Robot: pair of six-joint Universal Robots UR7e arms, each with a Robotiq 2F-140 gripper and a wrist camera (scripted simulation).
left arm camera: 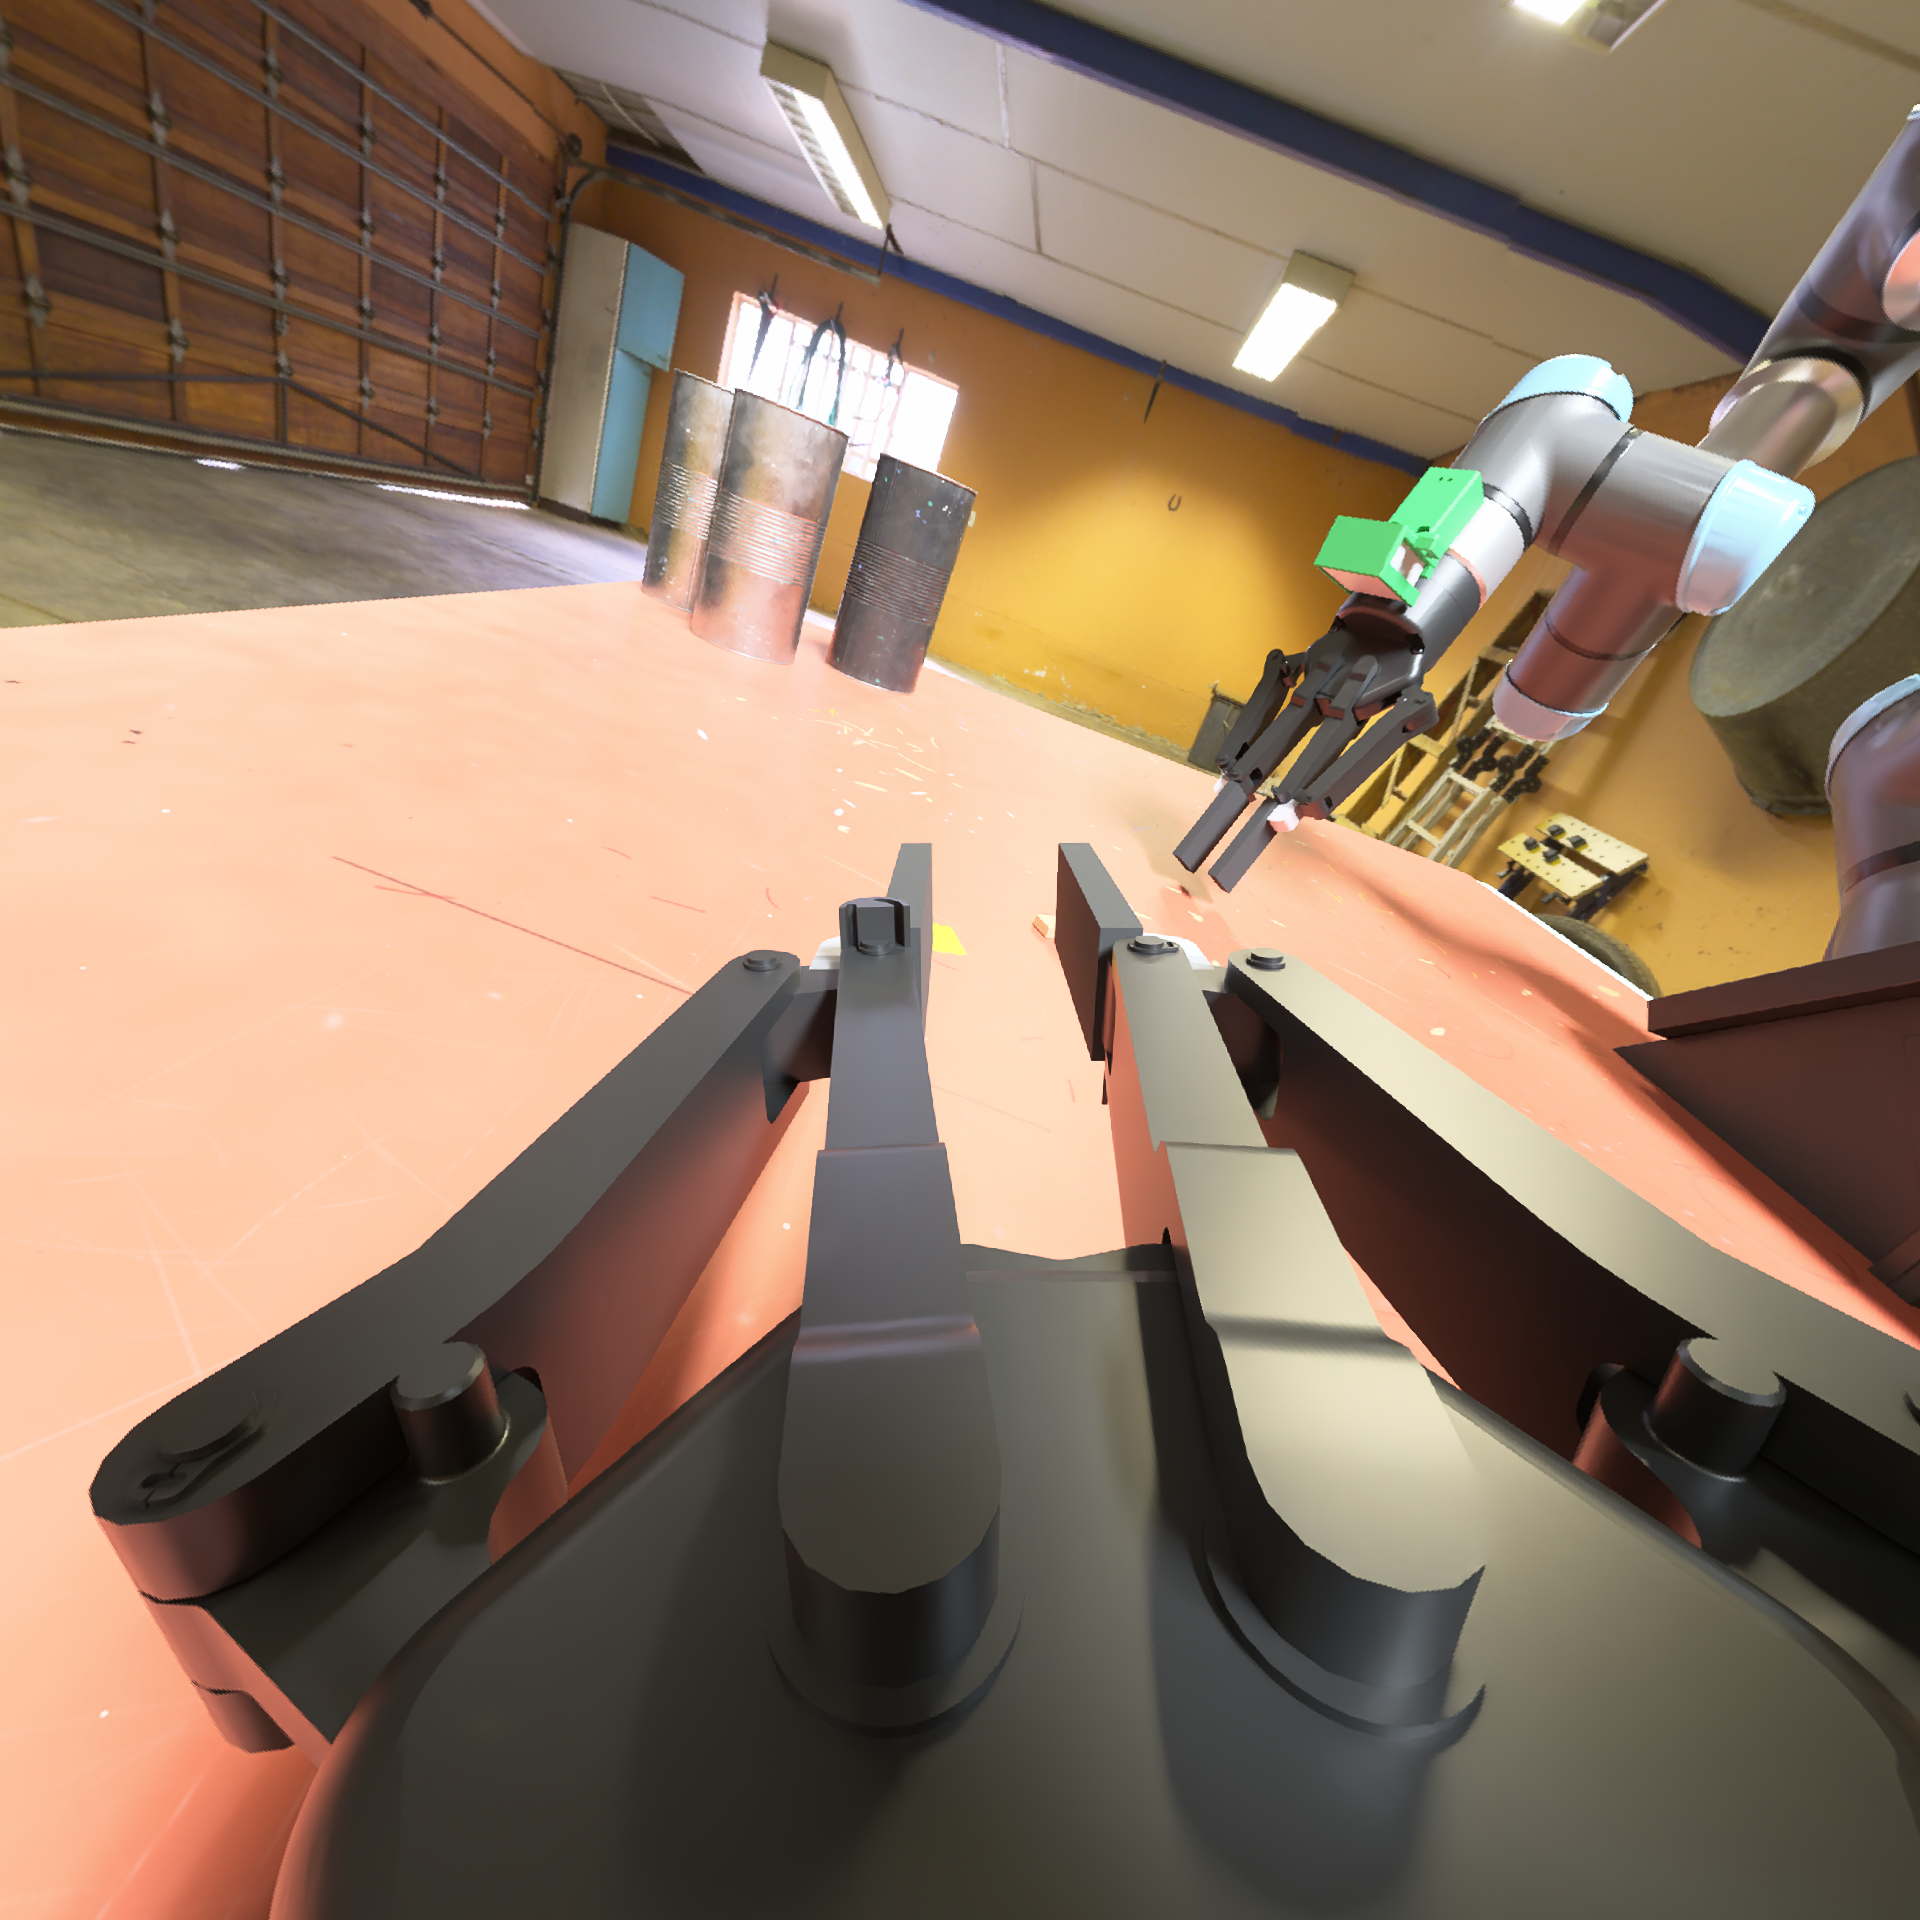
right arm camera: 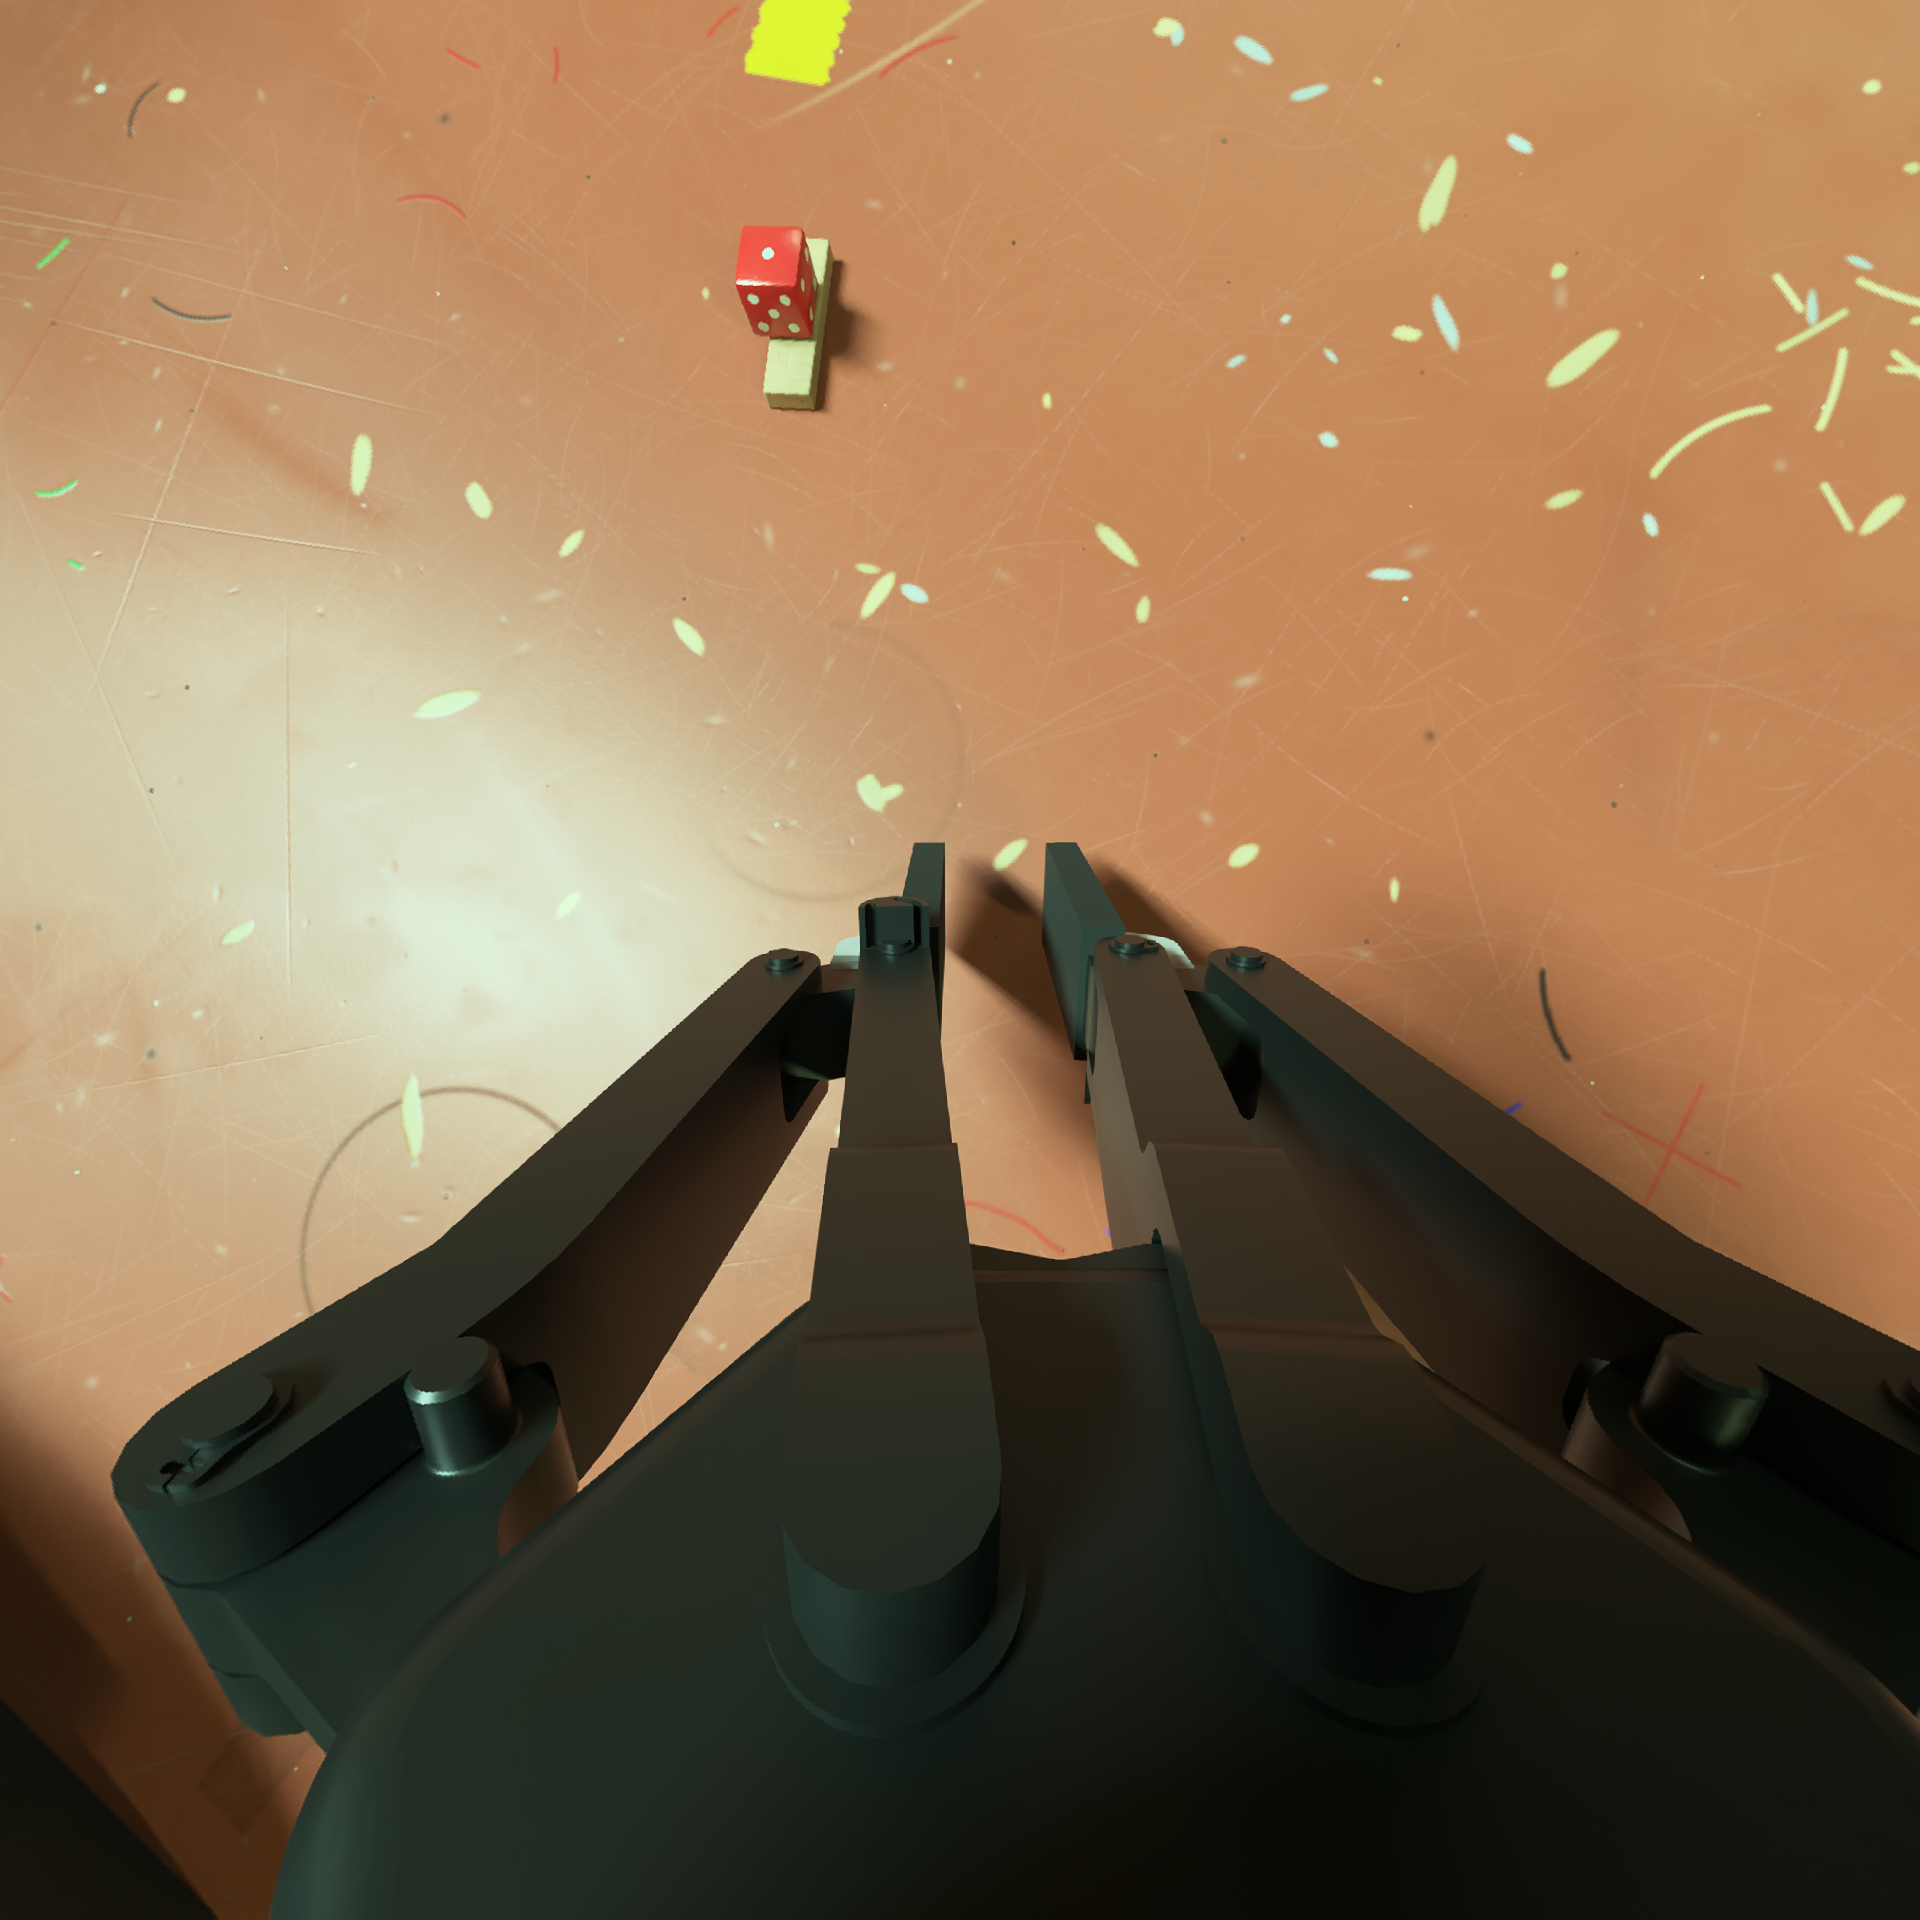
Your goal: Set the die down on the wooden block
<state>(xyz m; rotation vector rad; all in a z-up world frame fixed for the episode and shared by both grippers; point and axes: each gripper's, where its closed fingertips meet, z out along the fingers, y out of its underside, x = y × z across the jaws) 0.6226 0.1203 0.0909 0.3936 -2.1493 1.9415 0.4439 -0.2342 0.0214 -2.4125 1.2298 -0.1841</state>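
Note:
In the right wrist view a red die with white pips rests on the far end of a small pale wooden block lying on the orange table. My right gripper hangs above the table, well short of them, with a narrow gap between its fingers and nothing in it. It also shows in the left wrist view, raised over the table. My left gripper is low over the table, slightly open and empty. A sliver of the block shows beside its right finger, and the die is hidden there.
A flat yellow patch lies on the table beyond the block and also shows in the left wrist view. Three metal drums stand past the table's far edge. A dark red-brown base sits at the right.

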